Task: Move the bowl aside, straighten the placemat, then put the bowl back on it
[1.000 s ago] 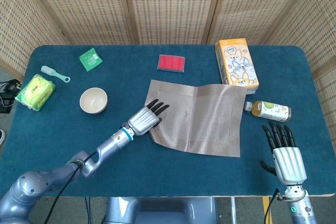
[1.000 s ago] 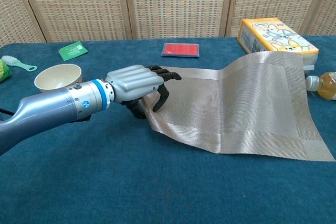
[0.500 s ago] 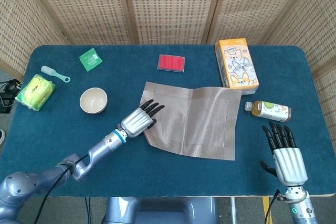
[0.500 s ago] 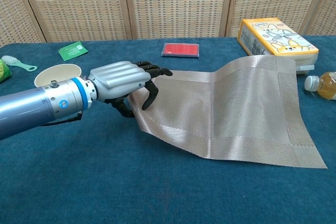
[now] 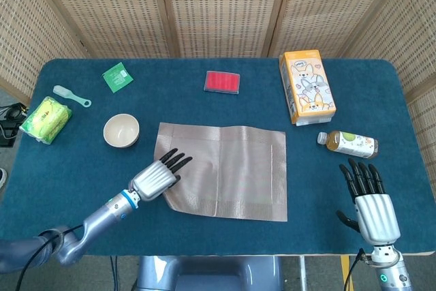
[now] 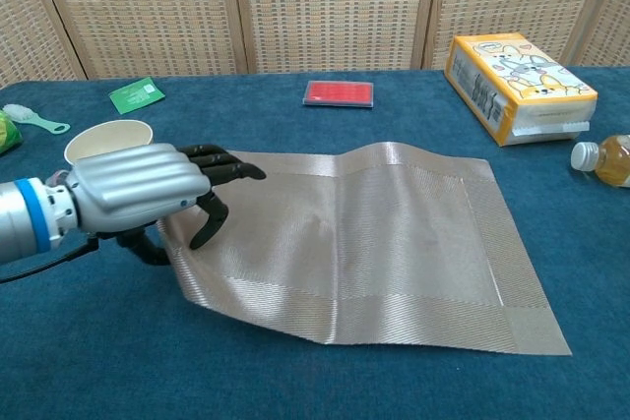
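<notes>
— Two hands show; which one has the placemat (image 5: 225,170)?
— The left hand (image 5: 155,179). Its fingers (image 6: 219,165) lie over the mat's left edge with the thumb curled under it, so the edge is pinched and lifted a little off the blue tabletop (image 5: 68,168).
— And the right hand (image 5: 371,206)?
— It hovers over the front right corner of the tabletop, fingers straight and apart, holding nothing, well apart from the mat.
— How does the mat lie?
— Mostly flat at the middle of the tabletop, slightly skewed, with a low ridge running across it and its far edge a bit wavy in the chest view.
— Where is the bowl (image 5: 121,130)?
— Off the mat, upright on the tabletop just beside the mat's far left corner, behind the left hand.
— What else is around?
— An orange box (image 5: 306,86) at far right, a bottle (image 5: 349,143) lying on its side nearer the right hand, a red case (image 5: 222,81) at the back, a green packet (image 5: 118,77), a small brush (image 5: 71,96) and a yellow-green pack (image 5: 45,118) at the left.
</notes>
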